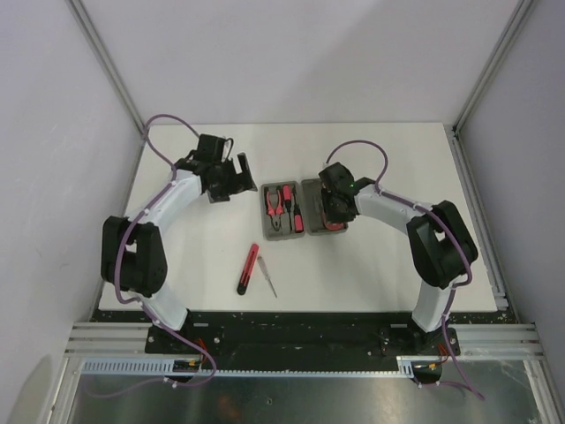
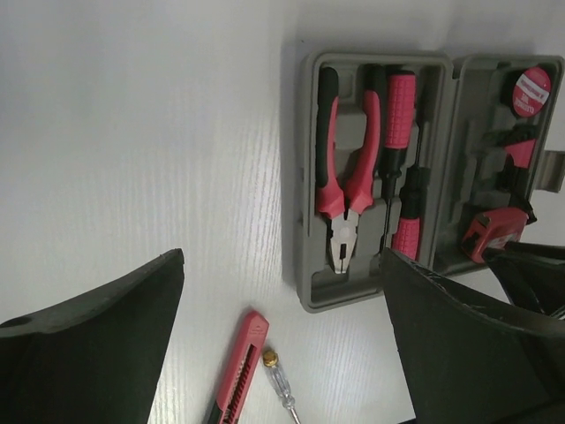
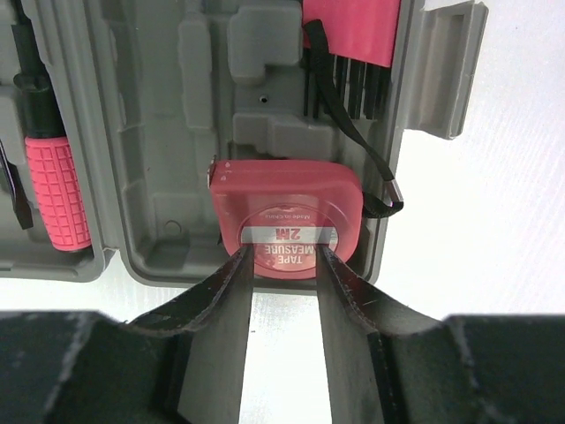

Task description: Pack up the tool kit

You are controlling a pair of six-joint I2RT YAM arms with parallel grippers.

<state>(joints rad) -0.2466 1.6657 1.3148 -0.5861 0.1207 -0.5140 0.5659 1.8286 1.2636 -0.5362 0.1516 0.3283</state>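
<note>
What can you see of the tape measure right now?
The tape measure is a pinkish-red, rounded-square plastic case with a silver label reading TAPE MEASURE 2M. It lies face up in the grey case, right half, near end, a black wrist strap looping off one corner. The parted fingertips of the right gripper overlap its near edge; contact is unclear.

- The right half of the case [image 1: 282,234] was obstructed by the right gripper [image 3: 284,258] at the tape measure [image 3: 287,199].
- The table [image 1: 190,256] left of the case was noted passable; a knife [image 1: 247,268] and a screwdriver [image 1: 267,276] were noted nearside.
</note>
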